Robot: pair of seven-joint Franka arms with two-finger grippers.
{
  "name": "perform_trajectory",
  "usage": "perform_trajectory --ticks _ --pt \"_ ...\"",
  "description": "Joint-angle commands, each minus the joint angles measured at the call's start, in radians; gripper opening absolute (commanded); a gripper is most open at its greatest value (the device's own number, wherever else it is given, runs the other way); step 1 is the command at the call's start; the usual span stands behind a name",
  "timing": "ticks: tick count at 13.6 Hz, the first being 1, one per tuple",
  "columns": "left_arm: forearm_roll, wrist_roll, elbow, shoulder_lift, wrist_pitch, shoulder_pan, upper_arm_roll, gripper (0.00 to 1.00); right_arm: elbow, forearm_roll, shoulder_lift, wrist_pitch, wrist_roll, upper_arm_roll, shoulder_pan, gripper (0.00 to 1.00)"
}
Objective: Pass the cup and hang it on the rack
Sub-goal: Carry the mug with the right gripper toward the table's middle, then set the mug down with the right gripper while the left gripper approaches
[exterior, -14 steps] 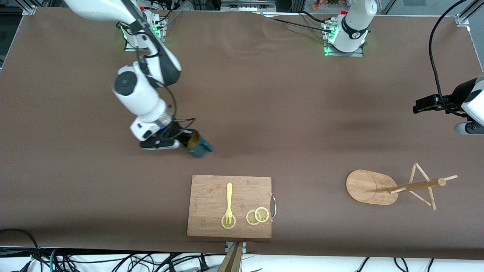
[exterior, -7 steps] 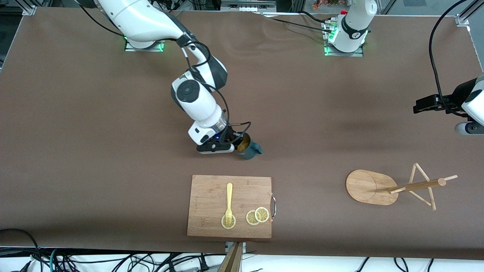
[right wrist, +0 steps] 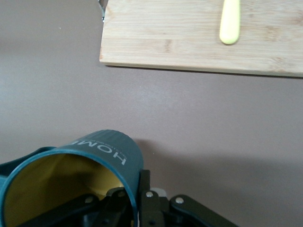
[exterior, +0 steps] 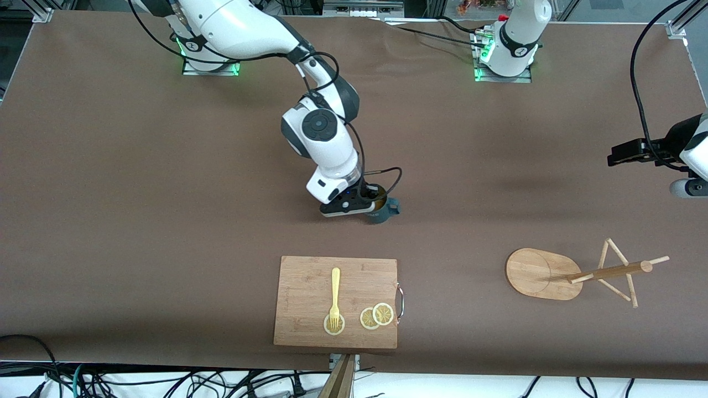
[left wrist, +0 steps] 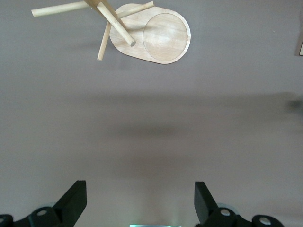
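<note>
A: Where's the cup [exterior: 383, 209]?

B: Clamped by its rim in the right end effector [exterior: 369, 205], over mid-table. The left end effector [left wrist: 140, 201], jaws spread and empty, waits toward its own end, nearer the rack [exterior: 575, 272].

A: Any differences between views?

B: Only the right wrist view shows 1 finger inside the rim.

Your brown cloth-covered table [exterior: 110, 166], aluminium frame corners [exterior: 41, 14] at its edge, tangled cables [exterior: 166, 384] below, possibly on a pale floor
</note>
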Motion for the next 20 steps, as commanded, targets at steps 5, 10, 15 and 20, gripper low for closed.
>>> perform_trajectory --ticks 5,10,15,20 --pt "0.008 -0.009 0.031 0.031 -0.012 0.003 -0.002 1.0 0.094 -0.024 0.084 0.0 0.02 -0.027 0.032 0.02" --pt "-0.023 -0.012 0.072 0.044 -0.003 -0.035 -0.007 1.0 0.094 -0.025 0.084 0.001 0.029 -0.027 0.034 0.99" --pt "-0.148 -0.003 0.039 0.054 -0.006 -0.052 -0.008 1.0 0.097 -0.022 0.052 -0.034 0.022 -0.03 0.025 1.0" --pt "-0.264 0.167 -0.041 0.065 -0.004 -0.089 -0.042 1.0 0.238 -0.021 0.027 -0.303 0.008 -0.016 -0.037 1.0"
